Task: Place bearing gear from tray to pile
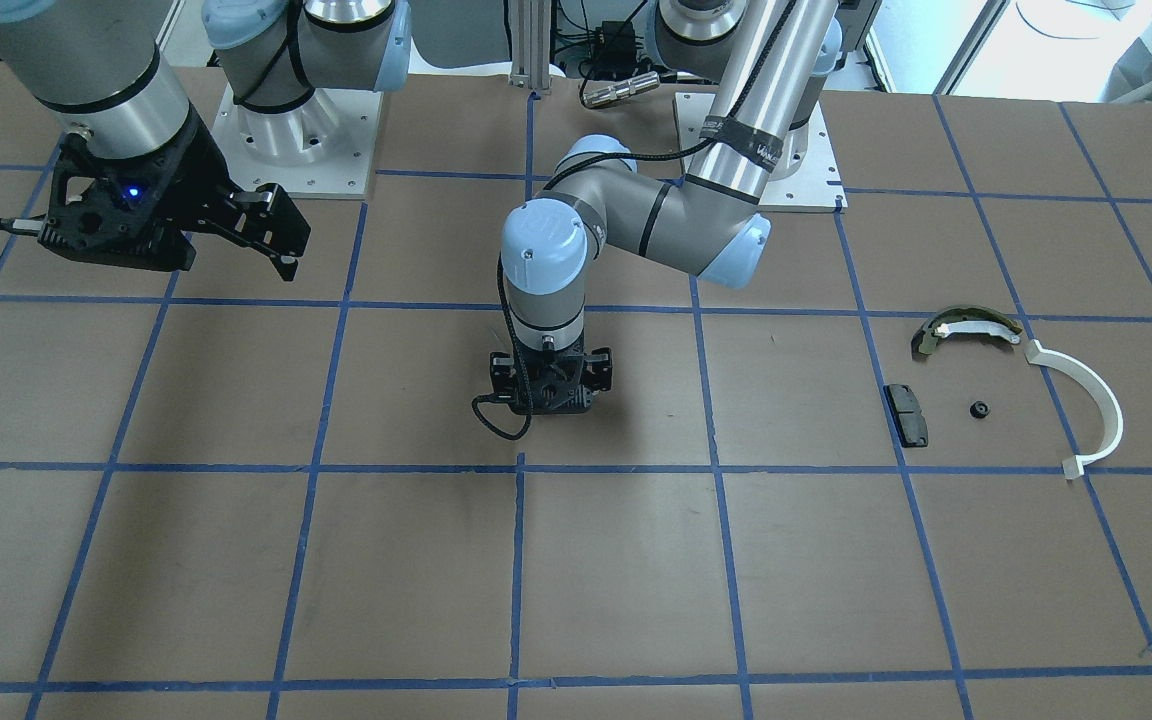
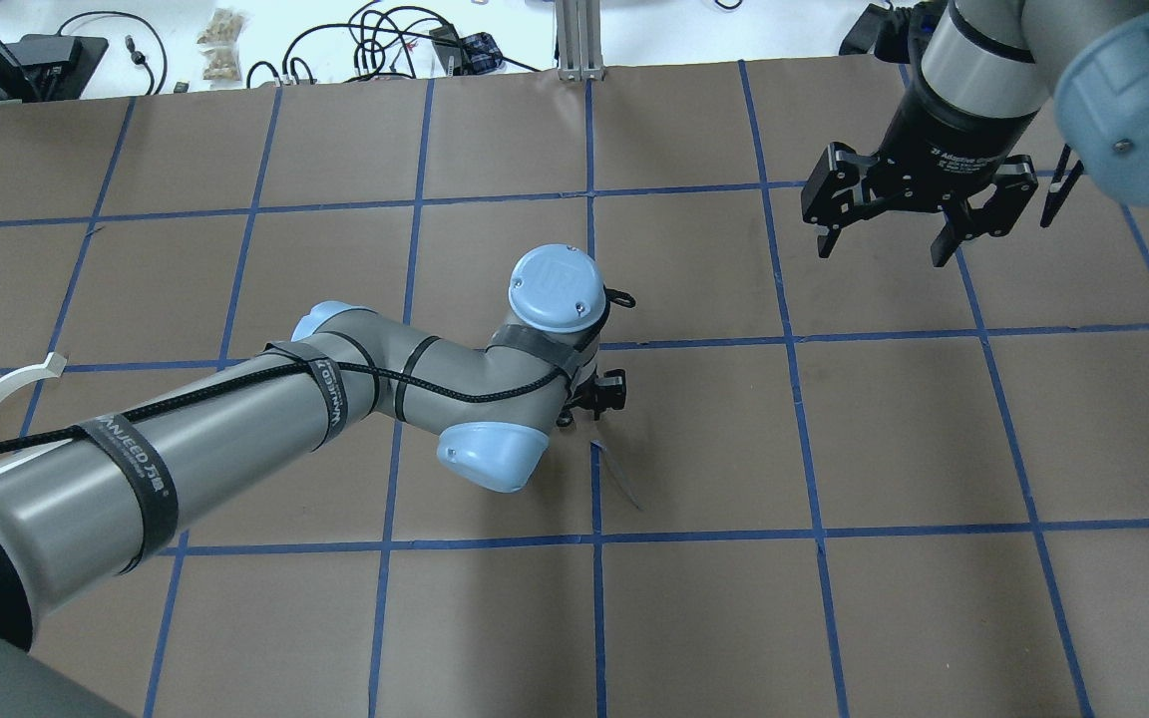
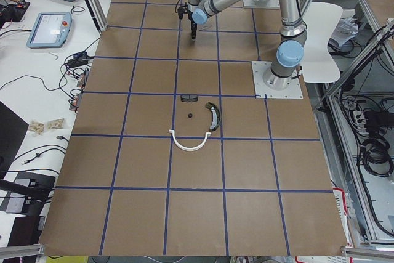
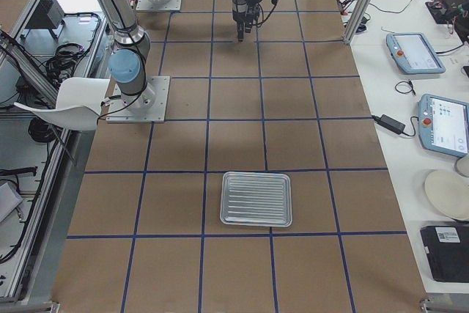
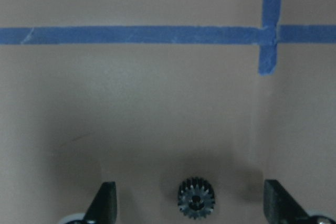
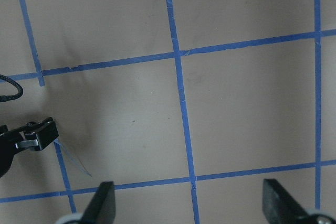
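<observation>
Bearing gear (image 5: 195,198): small, dark, toothed wheel lying flat on the brown paper table (image 1: 236,560), bore upward, near the middle of the grid and close to a line of blue tape (image 5: 131,35). It is neither in the tray (image 4: 256,174) nor at the pile (image 3: 189,146); both are well apart from it, towards opposite ends of the table. Left gripper (image 1: 551,392) stands vertical directly over the part, fingers (image 5: 105,203) spread wide, one to each side of the gear and neither touching it. Right gripper (image 2: 882,251) hangs above the table towards the tray end, likewise spread and carrying nothing. Pile comprises white curved arc (image 1: 1112,405), olive brake shoe (image 1: 966,325), black pad (image 1: 907,414) and a small dark round piece (image 1: 980,409) among them (too small to identify). Assessment: the gear appears to be rigid metal, light and not fragile, but it sits low and is liable to skid or flip if pinched off-centre. Recommended hold is across the tooth crowns on opposite sides, with the fingers brought fully down to the paper so that they bear on the gear's whole thickness before closing.
</observation>
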You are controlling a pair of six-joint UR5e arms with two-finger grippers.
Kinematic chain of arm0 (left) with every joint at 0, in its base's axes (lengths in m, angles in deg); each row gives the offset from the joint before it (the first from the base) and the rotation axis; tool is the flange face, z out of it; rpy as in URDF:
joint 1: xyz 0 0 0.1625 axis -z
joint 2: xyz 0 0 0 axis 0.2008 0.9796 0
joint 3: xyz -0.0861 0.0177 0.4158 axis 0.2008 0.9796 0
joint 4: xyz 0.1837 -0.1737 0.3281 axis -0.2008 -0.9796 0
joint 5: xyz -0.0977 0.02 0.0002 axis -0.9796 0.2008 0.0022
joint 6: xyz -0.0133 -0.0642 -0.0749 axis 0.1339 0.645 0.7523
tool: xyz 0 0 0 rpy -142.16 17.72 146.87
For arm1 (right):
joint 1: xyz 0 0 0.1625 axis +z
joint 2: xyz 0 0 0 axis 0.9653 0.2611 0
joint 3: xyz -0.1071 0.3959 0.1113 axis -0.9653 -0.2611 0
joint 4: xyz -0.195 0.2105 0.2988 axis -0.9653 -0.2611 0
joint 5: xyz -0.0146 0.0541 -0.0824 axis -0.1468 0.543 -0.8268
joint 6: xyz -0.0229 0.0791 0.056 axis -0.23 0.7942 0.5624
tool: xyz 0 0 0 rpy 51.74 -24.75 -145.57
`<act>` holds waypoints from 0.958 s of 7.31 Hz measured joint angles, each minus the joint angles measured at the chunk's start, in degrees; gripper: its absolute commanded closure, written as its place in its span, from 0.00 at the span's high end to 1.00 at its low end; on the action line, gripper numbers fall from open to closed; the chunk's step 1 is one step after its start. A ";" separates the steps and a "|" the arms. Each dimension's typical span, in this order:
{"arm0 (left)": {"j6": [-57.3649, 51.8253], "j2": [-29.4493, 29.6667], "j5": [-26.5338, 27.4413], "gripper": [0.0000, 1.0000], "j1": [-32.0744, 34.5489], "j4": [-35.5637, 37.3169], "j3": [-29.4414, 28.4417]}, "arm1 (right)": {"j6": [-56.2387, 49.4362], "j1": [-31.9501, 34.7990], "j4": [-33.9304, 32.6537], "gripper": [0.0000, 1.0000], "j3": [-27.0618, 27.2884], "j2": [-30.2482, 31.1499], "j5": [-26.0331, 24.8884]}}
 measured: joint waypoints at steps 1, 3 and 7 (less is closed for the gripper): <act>-0.06 -0.12 -0.17 0.42 0.05 0.30 0.10 | -0.13 0.00 -0.01 1.00 0.05 -0.09 -0.24; 0.12 -0.21 -1.55 0.28 0.42 0.09 0.42 | -0.14 -0.02 -0.06 1.00 0.13 -0.14 -0.01; -0.39 -2.14 -1.97 0.01 0.07 -1.90 -0.27 | -0.38 0.00 -0.31 1.00 0.42 -0.19 -0.28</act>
